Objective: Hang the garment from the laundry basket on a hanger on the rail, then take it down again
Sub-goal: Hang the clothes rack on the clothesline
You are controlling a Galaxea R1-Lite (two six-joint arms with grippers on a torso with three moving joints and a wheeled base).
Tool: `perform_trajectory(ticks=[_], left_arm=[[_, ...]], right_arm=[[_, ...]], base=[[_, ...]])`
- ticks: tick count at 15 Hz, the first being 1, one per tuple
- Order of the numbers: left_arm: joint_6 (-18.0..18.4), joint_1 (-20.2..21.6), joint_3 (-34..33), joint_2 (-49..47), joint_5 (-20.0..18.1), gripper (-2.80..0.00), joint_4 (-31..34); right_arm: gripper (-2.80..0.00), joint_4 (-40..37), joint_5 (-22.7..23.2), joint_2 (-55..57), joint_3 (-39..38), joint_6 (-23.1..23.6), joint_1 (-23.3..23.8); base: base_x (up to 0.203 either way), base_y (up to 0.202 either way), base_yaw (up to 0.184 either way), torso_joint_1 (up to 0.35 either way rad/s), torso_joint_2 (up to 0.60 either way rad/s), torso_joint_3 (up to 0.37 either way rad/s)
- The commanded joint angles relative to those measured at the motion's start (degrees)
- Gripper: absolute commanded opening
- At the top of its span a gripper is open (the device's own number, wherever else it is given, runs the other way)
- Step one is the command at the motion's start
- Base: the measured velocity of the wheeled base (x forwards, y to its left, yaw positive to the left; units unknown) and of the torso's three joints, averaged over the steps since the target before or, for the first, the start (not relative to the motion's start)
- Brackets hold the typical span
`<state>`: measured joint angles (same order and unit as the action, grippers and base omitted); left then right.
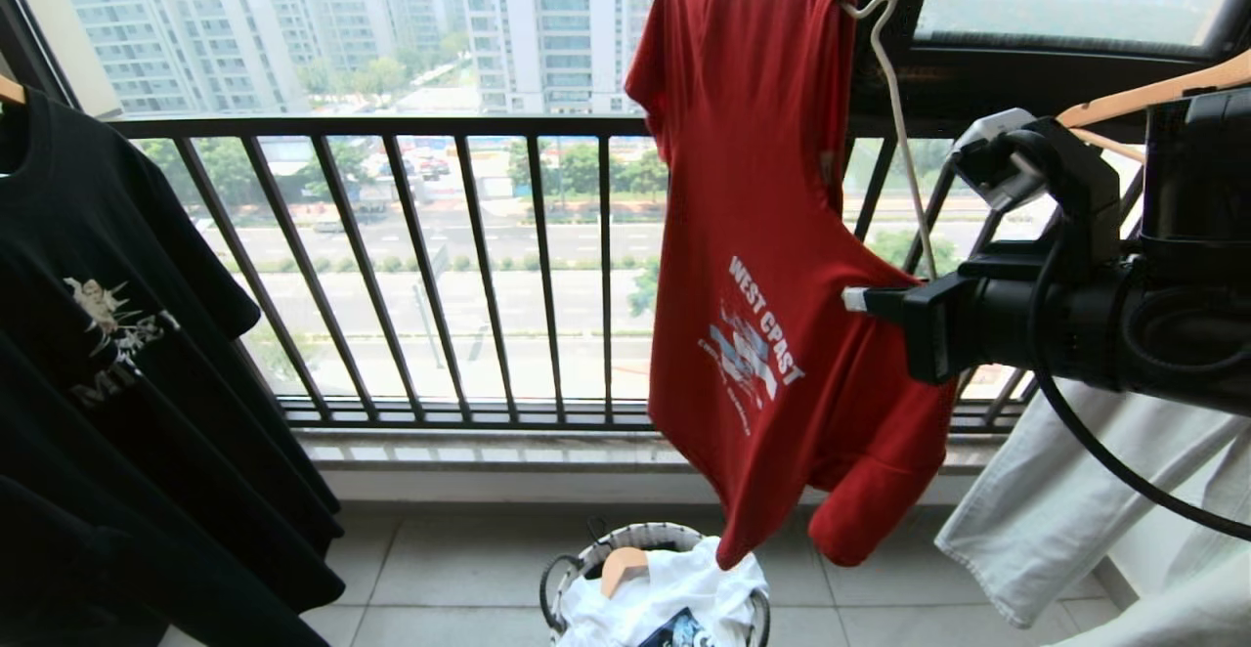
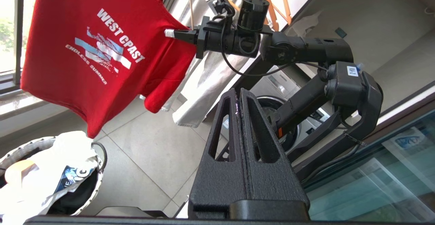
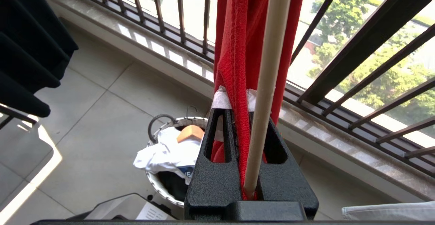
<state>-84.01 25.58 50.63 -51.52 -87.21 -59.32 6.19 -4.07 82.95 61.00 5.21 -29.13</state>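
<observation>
Your right gripper [image 3: 238, 116] pinches the one red garment [image 1: 762, 237] and hanger [image 3: 268, 82] arm; only the left wrist view shows the left gripper [image 2: 240, 94] pressed together, empty.

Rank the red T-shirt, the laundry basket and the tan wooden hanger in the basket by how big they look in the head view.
1. Red T-shirt, clearly largest.
2. Laundry basket, partly cut off by the picture's edge.
3. Tan wooden hanger, only a small part showing above the white garment.

The right pincer [image 3: 234, 116] is clamped on a fold of red T-shirt [image 3: 238, 48] and a pale hanger rod [image 3: 268, 82]. Below on the tiled floor, a woven basket [image 3: 158, 184] holds white laundry [image 3: 166, 153].
</observation>
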Motion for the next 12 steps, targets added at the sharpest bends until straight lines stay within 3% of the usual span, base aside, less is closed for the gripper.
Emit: perform_trajectory(ticks=[1, 5, 12], left_arm=[[-0.5, 0.1, 0.0, -0.1, -0.5, -2.8, -0.4], [0.2, 0.1, -0.1, 0.1, -0.5, -2.8, -0.4], [1.7, 0.1, -0.6, 0.9, -0.5, -2.8, -0.3]], right_arm=[[-2.8, 0.0, -1.6, 1.9, 2.0, 0.2, -2.4], [-2.8, 0.1, -7.0, 4.1, 6.0, 0.4, -6.6], [-2.8, 0.0, -9.0, 4.0, 8.4, 1.7, -8.0]], base=[[0.0, 0.0, 0.0, 0.0, 0.0, 0.0], [0.0, 0.0, 0.0, 0.0, 0.0, 0.0], [0.0, 0.0, 0.0, 0.0, 0.0, 0.0]])
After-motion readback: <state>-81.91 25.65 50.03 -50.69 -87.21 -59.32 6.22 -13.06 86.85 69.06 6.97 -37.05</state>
